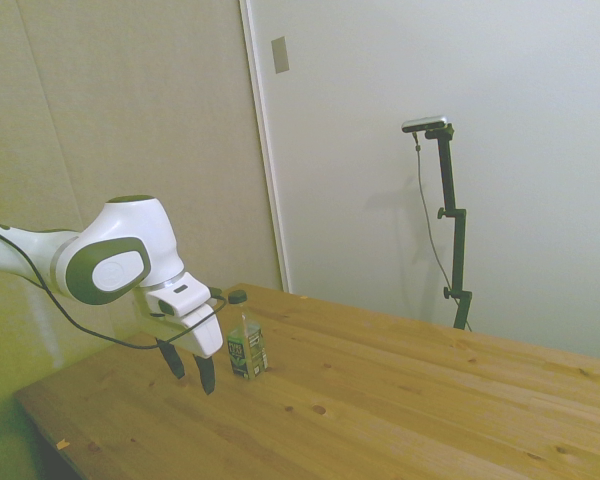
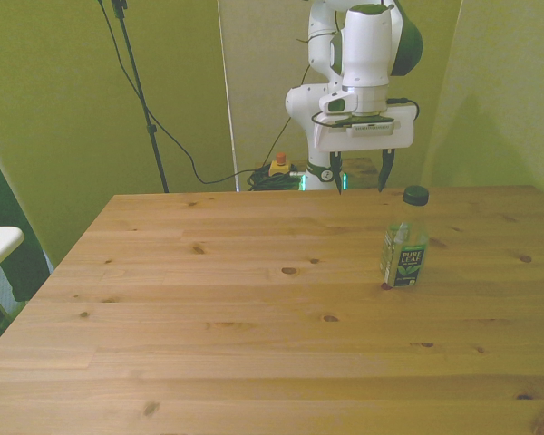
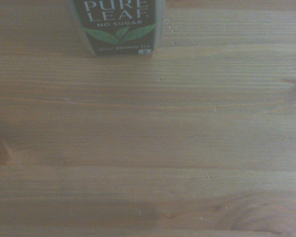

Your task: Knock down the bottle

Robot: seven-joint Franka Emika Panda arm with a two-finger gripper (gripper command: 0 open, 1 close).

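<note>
Bottle (image 2: 404,253): upright on counter (image 2: 254,344). Gripper (image 2: 359,172): behind it, apart, jaws spread, empty. Step: approach. Next: sideways push near the cap.

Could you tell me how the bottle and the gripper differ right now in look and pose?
The bottle is clear with a dark green label and black cap; the gripper is white with dark fingers. The bottle stands upright on the table; the gripper hangs just behind it, fingers open and pointing down. They are apart, not touching.
</note>
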